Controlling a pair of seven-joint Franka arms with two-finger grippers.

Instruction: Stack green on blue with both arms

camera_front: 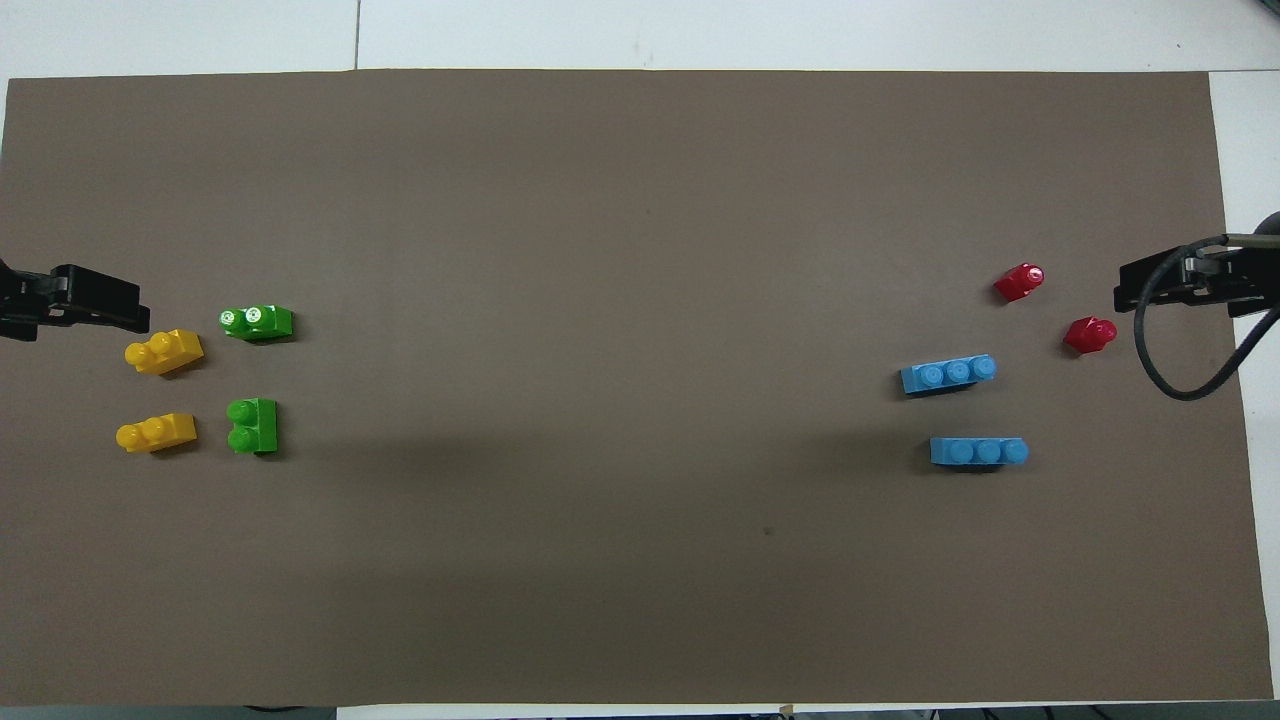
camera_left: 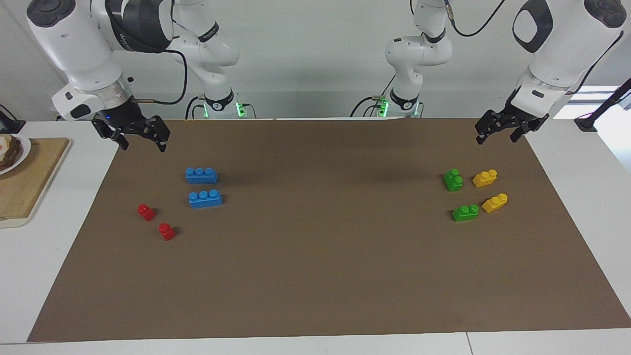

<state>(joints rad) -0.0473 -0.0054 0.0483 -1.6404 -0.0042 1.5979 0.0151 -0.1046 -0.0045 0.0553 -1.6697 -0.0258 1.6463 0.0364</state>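
Observation:
Two green bricks lie on the brown mat toward the left arm's end: one [camera_left: 453, 180] [camera_front: 252, 425] nearer to the robots, the other [camera_left: 465, 212] [camera_front: 257, 322] farther. Two blue bricks lie toward the right arm's end: one [camera_left: 201, 175] [camera_front: 978, 451] nearer, the other [camera_left: 205, 198] [camera_front: 947, 374] farther. All stand apart, studs up. My left gripper [camera_left: 498, 138] [camera_front: 100, 300] hangs open and empty over the mat's edge by the green bricks. My right gripper [camera_left: 143, 144] [camera_front: 1150, 285] hangs open and empty over the mat's edge by the blue bricks.
Two yellow bricks [camera_left: 485, 178] [camera_left: 495, 202] lie beside the green ones, toward the left arm's end. Two small red bricks [camera_left: 146, 212] [camera_left: 167, 231] lie near the blue ones. A wooden board [camera_left: 29, 182] with a plate [camera_left: 12, 153] sits off the mat at the right arm's end.

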